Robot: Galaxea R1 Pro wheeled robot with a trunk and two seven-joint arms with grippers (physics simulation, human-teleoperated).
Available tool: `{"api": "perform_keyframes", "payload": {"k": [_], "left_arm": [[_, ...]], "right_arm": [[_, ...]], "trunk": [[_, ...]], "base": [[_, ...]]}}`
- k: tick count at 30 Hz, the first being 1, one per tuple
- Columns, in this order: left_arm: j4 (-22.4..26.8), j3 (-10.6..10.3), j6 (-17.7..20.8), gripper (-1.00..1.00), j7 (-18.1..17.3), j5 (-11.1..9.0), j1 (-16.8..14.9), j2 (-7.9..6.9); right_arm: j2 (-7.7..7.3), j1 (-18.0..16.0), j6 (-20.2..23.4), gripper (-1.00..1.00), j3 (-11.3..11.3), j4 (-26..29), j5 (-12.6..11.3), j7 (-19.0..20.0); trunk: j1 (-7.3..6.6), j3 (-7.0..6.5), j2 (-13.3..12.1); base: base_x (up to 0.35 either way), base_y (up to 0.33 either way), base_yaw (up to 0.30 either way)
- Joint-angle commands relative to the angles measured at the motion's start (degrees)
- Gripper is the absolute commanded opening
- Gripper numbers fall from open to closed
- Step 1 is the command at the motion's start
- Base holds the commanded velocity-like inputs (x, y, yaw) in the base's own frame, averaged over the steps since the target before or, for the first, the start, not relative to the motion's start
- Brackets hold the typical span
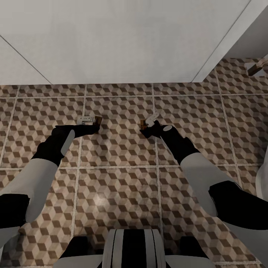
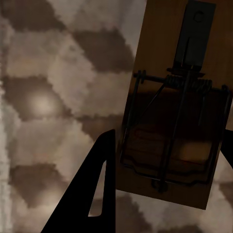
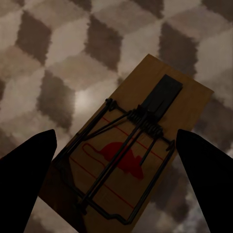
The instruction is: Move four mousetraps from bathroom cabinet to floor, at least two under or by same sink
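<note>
Two mousetraps are low over the cube-patterned bathroom floor [image 1: 119, 149], just in front of the sink's white vanity front [image 1: 123, 41]. My left gripper [image 1: 88, 127] is shut on one mousetrap [image 1: 89, 120]. In the left wrist view this brown board with dark wire [image 2: 174, 121] spans the gap between the black fingers [image 2: 92, 194]. My right gripper [image 1: 149, 130] is shut on the other mousetrap [image 1: 149, 120], which hangs tilted. The right wrist view shows its red mouse print [image 3: 131, 155] between the fingers [image 3: 29, 184]. The cabinet is in view.
A white panel edge [image 1: 223, 41] runs diagonally at the upper right, with a small grey and brown object [image 1: 257, 67] on the floor beyond it. A white fixture's edge [image 1: 265, 175] stands at the far right. My own base [image 1: 130, 249] is at the bottom.
</note>
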State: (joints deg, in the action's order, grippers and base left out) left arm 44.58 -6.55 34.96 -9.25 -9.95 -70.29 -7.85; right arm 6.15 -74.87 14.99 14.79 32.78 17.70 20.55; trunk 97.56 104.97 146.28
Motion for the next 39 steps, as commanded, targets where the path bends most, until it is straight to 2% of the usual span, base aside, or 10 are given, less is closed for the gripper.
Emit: {"api": "perform_keyframes", "payload": {"k": [1, 39], "left_arm": [[0.07, -0.22, 0.29, -1.0, 0.33, -0.44, -0.02, -0.08], [-0.09, -0.22, 0.26, -1.0, 0.36, -0.5, -0.02, -0.07]], "right_arm": [[0.01, -0.01, 0.22, -1.0, -0.03, 0.11, 0.61, 0.28], [0.01, -0.01, 0.21, -1.0, -0.11, -0.34, 0.65, 0.03]], "trunk": [[-0.01, 0.03, 0.01], [-0.01, 0.03, 0.01]], "base": [[0.0, 0.0, 0.0], [0.0, 0.0, 0.008]]}}
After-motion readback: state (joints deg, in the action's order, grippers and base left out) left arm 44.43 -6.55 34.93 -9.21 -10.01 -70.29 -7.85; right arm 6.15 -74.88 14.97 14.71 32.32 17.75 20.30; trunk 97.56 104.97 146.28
